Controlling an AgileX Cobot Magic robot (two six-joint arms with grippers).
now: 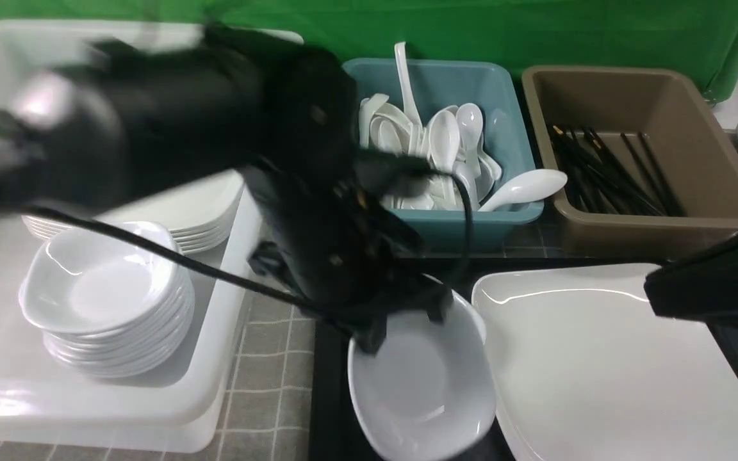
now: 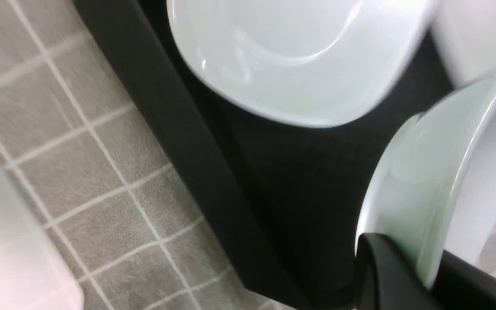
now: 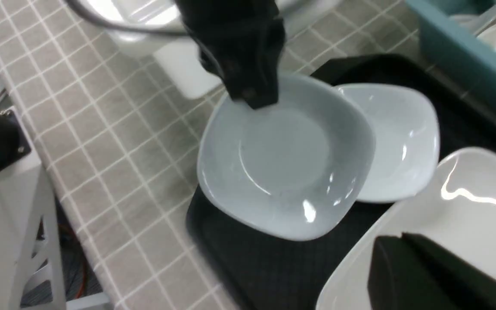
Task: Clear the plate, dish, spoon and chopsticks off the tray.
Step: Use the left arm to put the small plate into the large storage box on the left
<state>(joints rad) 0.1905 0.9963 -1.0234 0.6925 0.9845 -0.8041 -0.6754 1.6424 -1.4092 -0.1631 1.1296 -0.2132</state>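
Note:
My left gripper (image 1: 382, 330) is shut on the far rim of a small white dish (image 1: 420, 390), holding it tilted just above the black tray (image 1: 327, 384). In the left wrist view the dish's rim (image 2: 437, 172) sits pinched between the fingers. A second small dish (image 3: 396, 142) lies on the tray beside it. The large white plate (image 1: 599, 365) fills the tray's right part. My right gripper (image 3: 403, 241) hovers shut and empty over the plate. No spoon or chopsticks show on the tray.
A white tub (image 1: 228, 358) on the left holds a stack of small dishes (image 1: 106, 301) and a stack of plates (image 1: 196, 218). Behind the tray stand a teal tub (image 1: 503, 218) of white cutlery and a brown tub (image 1: 715, 211) of black sticks.

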